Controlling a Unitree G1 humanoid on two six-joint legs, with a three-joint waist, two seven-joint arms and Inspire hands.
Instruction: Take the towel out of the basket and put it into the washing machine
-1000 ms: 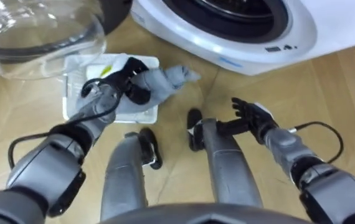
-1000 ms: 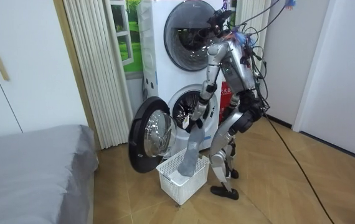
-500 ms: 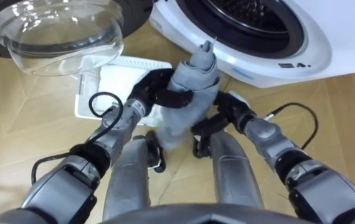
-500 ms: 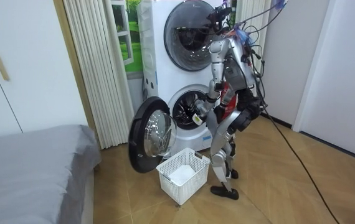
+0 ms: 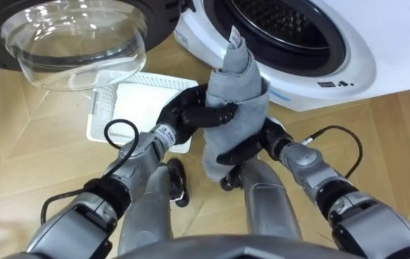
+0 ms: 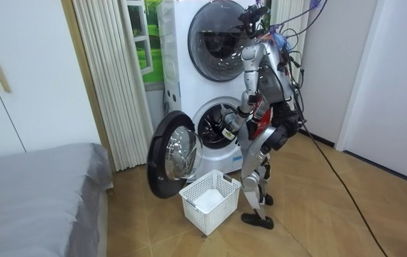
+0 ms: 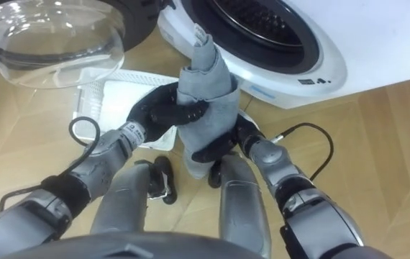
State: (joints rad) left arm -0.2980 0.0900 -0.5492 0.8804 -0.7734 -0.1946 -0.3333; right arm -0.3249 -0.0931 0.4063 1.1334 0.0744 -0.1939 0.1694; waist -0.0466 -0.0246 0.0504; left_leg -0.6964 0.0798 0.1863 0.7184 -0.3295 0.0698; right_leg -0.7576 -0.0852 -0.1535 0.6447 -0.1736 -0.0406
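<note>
Towel [image 5: 235,101], a grey one rolled into a thick bundle, is up in the air between the robot's two hands, just in front of the open mouth of the washing machine [image 5: 334,68]. You can see that it is not yet inside the drum [image 5: 277,21]; its pointed top end stands upright before the white rim.

The left hand [image 5: 190,115] has its dark fingers curled round the middle of the bundle from the left side. The right hand [image 5: 242,150] takes the lower part from the right and from below, with its fingers still open against the cloth. The bottom end of the towel hangs down between both forearms.

The round glass door [image 5: 75,39] of the machine is swung open to the left. On the wooden floor [image 5: 32,137], under the left arm, lies a white plastic laundry basket [image 5: 101,115].

In the room view your robot stands upright, close before the lower machine of a stacked pair, and the basket is on the floor at its feet. The upper machine [image 6: 214,32] has its door closed. A grey bed [image 6: 39,185] is at the room view's left.
</note>
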